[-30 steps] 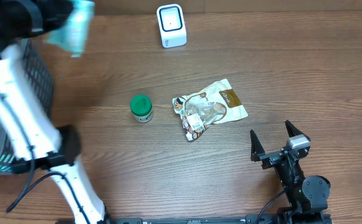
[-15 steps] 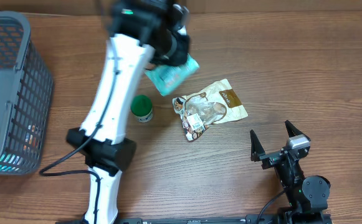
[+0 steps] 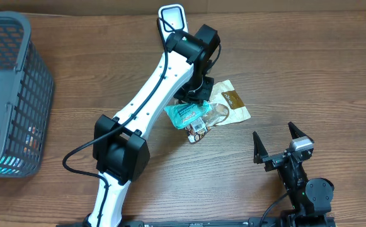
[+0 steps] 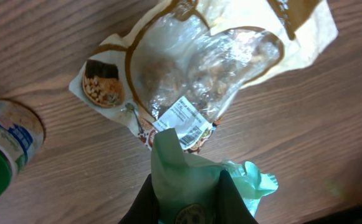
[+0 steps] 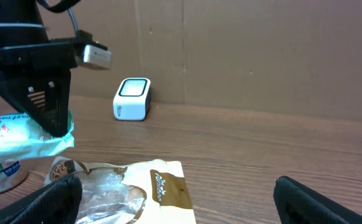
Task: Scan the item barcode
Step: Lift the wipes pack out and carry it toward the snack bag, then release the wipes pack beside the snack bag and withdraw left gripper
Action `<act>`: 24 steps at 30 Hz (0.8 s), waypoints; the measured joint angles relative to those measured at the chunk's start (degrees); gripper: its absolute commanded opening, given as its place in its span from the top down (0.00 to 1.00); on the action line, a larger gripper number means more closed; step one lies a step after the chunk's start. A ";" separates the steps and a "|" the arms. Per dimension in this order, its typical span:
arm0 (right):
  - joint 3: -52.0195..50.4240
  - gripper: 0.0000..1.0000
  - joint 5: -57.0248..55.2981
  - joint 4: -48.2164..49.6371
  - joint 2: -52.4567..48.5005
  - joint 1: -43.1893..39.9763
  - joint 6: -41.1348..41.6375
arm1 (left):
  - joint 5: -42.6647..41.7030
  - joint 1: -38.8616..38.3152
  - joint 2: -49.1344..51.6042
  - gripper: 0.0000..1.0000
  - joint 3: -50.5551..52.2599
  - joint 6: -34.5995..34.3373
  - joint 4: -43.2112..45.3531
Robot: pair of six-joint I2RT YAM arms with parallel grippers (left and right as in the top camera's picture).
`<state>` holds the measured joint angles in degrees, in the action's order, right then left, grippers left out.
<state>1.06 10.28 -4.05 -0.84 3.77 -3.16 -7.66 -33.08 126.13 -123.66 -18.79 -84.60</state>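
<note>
While teal packet (image 3: pixel 184 113) is pinched in left gripper (image 4: pixel 187 200) at frame centre, above snack bag (image 3: pixel 227 104), it is being lowered towards table; scanner (image 3: pixel 173 25) is top centre. Right gripper (image 3: pixel 276 144) spread wide, lower right.

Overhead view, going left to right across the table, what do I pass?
Grey basket → white scanner → clear snack bag → right fingers, standing open. The teal packet sits in line with the scanner, so I left it out.
</note>
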 measured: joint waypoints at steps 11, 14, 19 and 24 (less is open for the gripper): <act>0.00 0.00 0.02 -0.02 0.00 0.00 0.02 | 3.85 2.69 0.00 0.96 5.51 -19.23 3.45; 0.00 0.00 0.00 0.00 0.00 0.00 0.00 | 4.11 3.19 0.00 0.95 8.81 -26.97 4.46; 0.00 0.00 0.02 0.02 0.00 0.00 0.02 | 4.33 3.19 0.00 0.50 12.17 -35.95 5.53; 0.00 0.00 0.02 0.02 0.00 0.00 0.02 | 4.22 3.23 0.00 0.18 12.09 -37.75 5.46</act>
<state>1.06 10.31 -4.03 -0.84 3.77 -3.14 -3.44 -29.85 126.13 -111.57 -56.53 -79.13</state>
